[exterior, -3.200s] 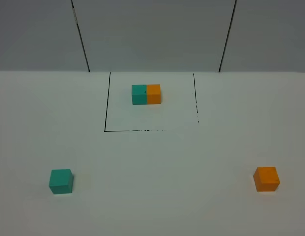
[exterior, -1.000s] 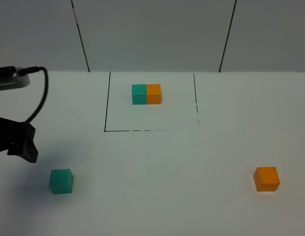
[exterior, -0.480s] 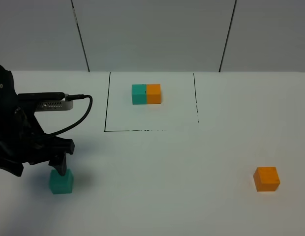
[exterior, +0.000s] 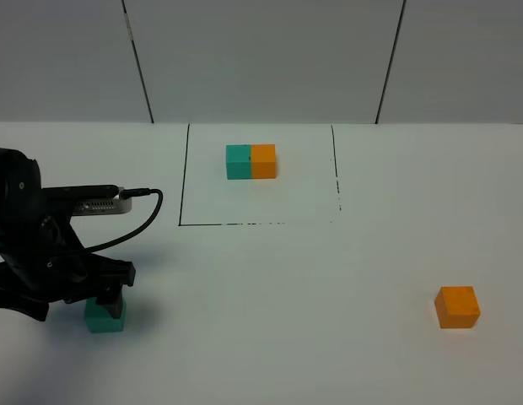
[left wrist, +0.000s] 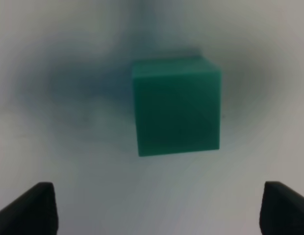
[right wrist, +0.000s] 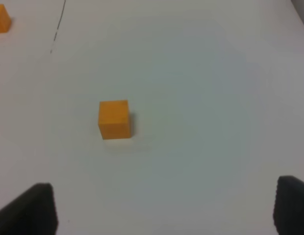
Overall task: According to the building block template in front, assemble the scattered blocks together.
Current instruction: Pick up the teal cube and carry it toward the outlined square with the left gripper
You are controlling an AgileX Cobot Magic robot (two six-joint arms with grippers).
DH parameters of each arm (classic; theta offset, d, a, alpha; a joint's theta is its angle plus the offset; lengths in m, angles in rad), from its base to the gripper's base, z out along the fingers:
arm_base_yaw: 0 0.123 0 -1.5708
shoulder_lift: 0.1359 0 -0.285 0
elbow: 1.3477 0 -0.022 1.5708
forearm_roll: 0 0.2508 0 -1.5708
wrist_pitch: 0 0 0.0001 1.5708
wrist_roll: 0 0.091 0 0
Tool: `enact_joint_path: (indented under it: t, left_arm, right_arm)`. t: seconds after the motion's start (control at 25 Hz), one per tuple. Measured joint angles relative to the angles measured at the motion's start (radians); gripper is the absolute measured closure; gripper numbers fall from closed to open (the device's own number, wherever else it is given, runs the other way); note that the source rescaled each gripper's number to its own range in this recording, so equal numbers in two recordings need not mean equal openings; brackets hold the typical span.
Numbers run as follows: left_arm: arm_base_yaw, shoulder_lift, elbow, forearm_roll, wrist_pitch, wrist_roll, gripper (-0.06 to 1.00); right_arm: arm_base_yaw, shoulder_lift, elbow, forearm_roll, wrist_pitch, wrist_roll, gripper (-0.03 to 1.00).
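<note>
The building block template (exterior: 251, 161), a teal and an orange cube joined, sits inside the black-lined square at the back. Of the scattered blocks, the teal cube (exterior: 104, 317) lies front left, partly covered by my left arm. My left gripper (exterior: 99, 295) hangs just over it. In the left wrist view the teal cube (left wrist: 176, 110) fills the middle, ahead of the open left gripper (left wrist: 157, 215), whose fingertips (left wrist: 29, 210) stand wide apart and clear of it. The orange cube (exterior: 457, 306) lies front right. My right gripper (right wrist: 159, 215) is open, well short of the orange cube (right wrist: 114, 119).
A black outline (exterior: 182, 194) marks the square around the template on the white table (exterior: 287, 295). A grey panelled wall (exterior: 261, 59) rises behind. A corner of the template's orange half (right wrist: 1, 24) shows in the right wrist view.
My left arm has come in from the left and dropped over the teal cube. Neither cube nor the template has moved.
</note>
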Motion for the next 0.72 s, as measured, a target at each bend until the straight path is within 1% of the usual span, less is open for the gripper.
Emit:
enact_joint_path:
  t: [0.16,0.52,0.72]
  left_arm:
    - [0.000,0.012,0.004,0.000,-0.035,-0.001,0.17]
    - [0.000,0.101,0.008,-0.002,-0.087,-0.044,0.17]
    - [0.000,0.141,0.008,-0.006,-0.150,-0.046,0.17]
  right_arm:
    - [0.000,0.000,0.000,0.000,0.000,0.000,0.21]
    - [0.000,0.000,0.000,0.000,0.000,0.000,0.21]
    - [0.000,0.000,0.000,0.000,0.000,0.000,0.21]
